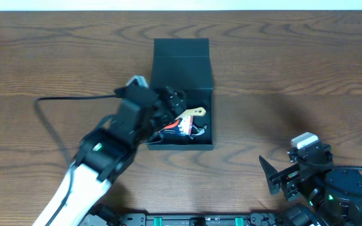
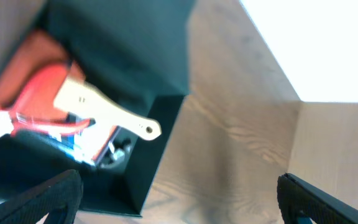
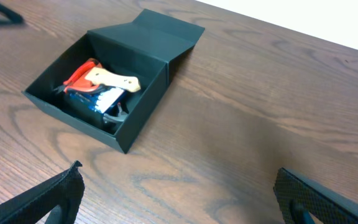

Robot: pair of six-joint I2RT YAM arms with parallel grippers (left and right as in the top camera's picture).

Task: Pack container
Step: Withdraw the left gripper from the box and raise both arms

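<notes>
The container (image 1: 182, 69) is a matte black square box at the table's middle, its flap lid standing open at the back. Inside lie a pale cream-handled tool (image 1: 195, 113), a red-handled tool (image 3: 79, 74) and a blue packet (image 3: 95, 101). My left gripper (image 1: 171, 103) hovers over the box's left side, open, with nothing between its fingers. In the left wrist view the cream handle (image 2: 104, 109) lies across the red tool (image 2: 42, 84) beside the container's wall (image 2: 160, 143). My right gripper (image 1: 275, 179) stands open near the front right, well away from the container (image 3: 142, 118).
A black cable (image 1: 49, 110) loops across the wood left of the left arm. The table's far edge (image 3: 278, 28) runs behind the box. Bare wood (image 1: 281, 94) lies right of the container.
</notes>
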